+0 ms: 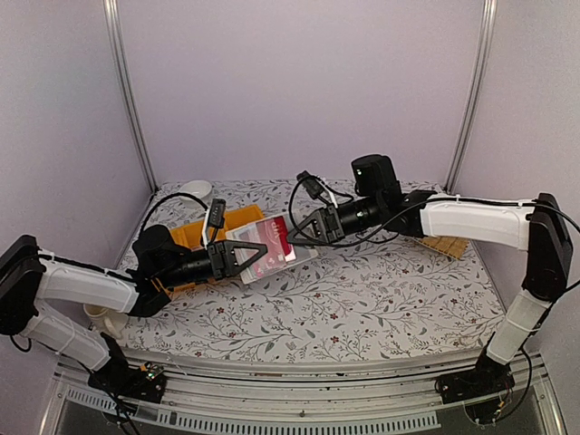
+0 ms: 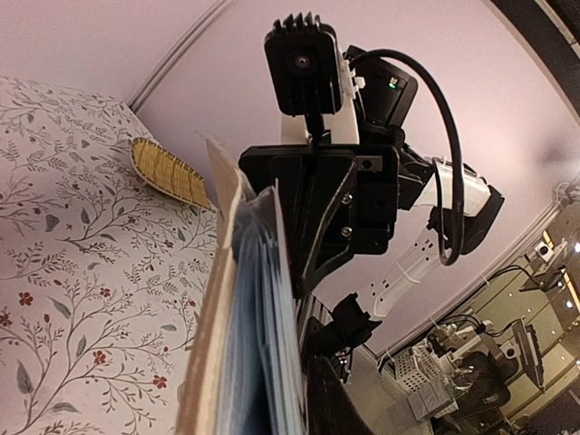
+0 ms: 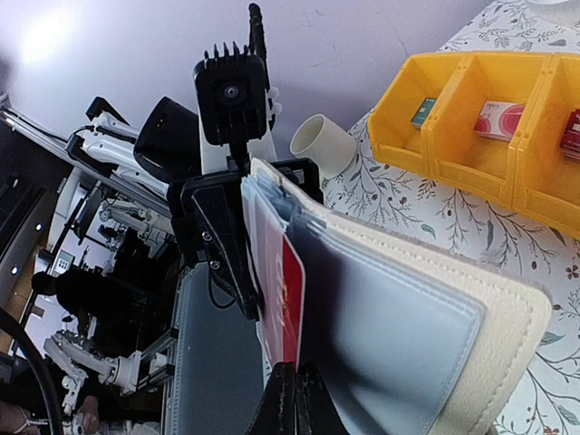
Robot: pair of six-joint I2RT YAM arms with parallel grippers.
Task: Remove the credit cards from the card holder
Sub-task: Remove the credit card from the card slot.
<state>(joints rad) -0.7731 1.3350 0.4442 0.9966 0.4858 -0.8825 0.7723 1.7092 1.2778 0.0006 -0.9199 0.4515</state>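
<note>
Your left gripper (image 1: 246,257) pinches one edge of the card holder (image 1: 294,258) and holds it in the air above the table (image 1: 381,290). Your right gripper (image 1: 304,228) is pressed together on what looks like the edge of the red card (image 3: 285,299) poking out of it. If the left grip is loose, your pull may drag the whole holder along or drop it. A skewed pull could jam the card. The table has a floral print. On it are yellow bins (image 3: 453,163) with other cards (image 3: 498,119) and a straw basket (image 2: 168,172). Plain lilac walls (image 1: 299,91) stand around.
</note>
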